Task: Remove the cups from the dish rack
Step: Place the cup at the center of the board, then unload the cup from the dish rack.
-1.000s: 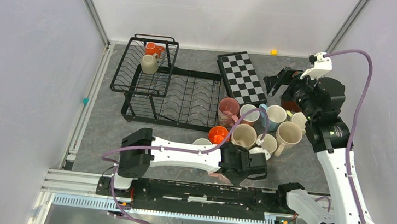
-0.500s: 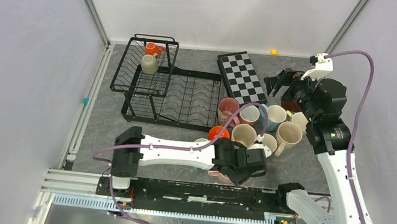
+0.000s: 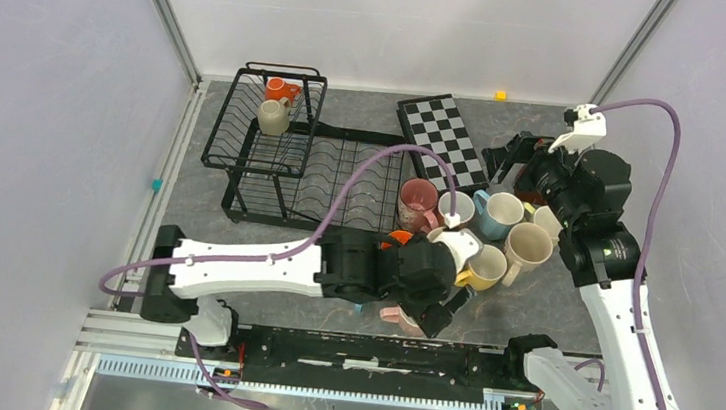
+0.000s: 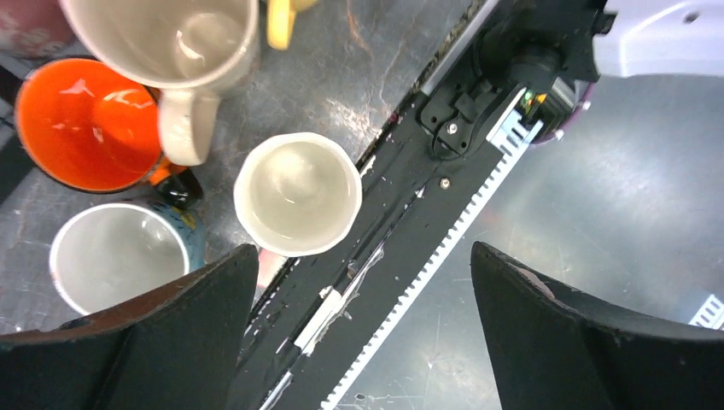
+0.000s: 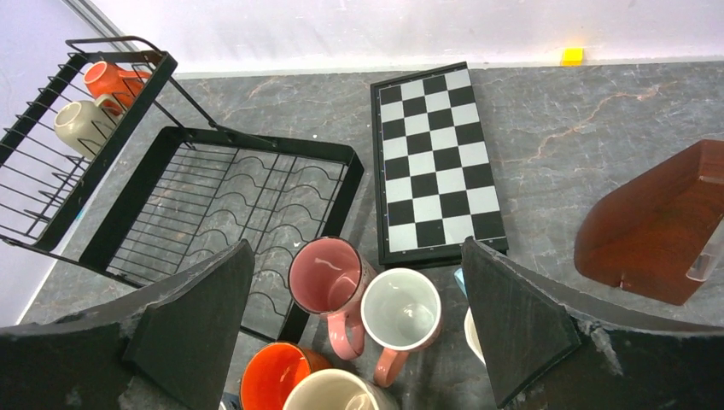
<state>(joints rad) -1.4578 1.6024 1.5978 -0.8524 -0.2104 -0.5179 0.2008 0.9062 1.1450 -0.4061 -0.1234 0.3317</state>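
Two cups sit in the dish rack's [image 5: 265, 143] taller basket [image 3: 225, 132]: an orange mug [image 3: 278, 87] and a beige mug [image 3: 271, 114] just beside it. Both grippers gape wide and empty, the left gripper [image 4: 363, 250] off the rack's near right corner, the right gripper [image 5: 356, 246] past its right end. The basket lies leftward of both.

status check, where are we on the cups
Left gripper open over a cream cup, right gripper open, both empty. Orange cup and beige cup sit in the dish rack basket. Unloaded cups crowd the space right of it.
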